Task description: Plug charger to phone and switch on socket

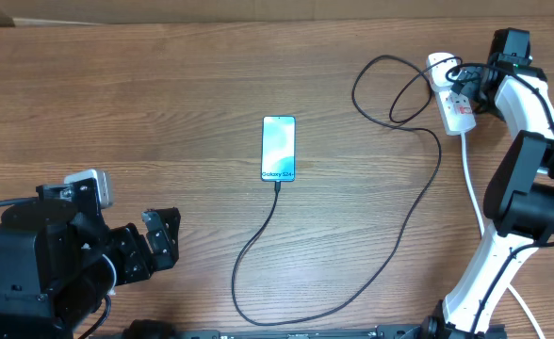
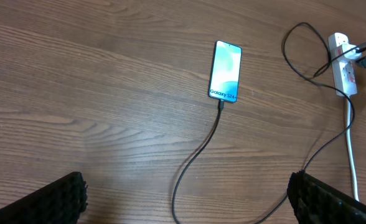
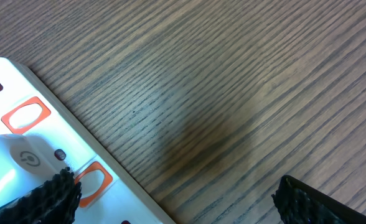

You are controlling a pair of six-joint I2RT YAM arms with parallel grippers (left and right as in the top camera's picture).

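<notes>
The phone (image 1: 278,148) lies mid-table, screen up, "Galaxy S24" at its near edge; it also shows in the left wrist view (image 2: 225,71). The charger's black cable (image 1: 404,226) has its tip in the phone's near edge, loops across the table and reaches the socket (image 1: 454,104), a white strip with red markings at the far right. My right gripper (image 1: 465,85) is open right over the socket; its left finger hangs over an orange-ringed switch (image 3: 93,180) on the socket (image 3: 21,149). My left gripper (image 1: 159,240) is open and empty, near the front left, far from the phone.
The socket's thick white cord (image 1: 472,188) runs toward the front beside the right arm's base (image 1: 484,273). The cable makes a loop (image 1: 395,89) left of the socket. The left arm's body (image 1: 41,259) fills the front left corner.
</notes>
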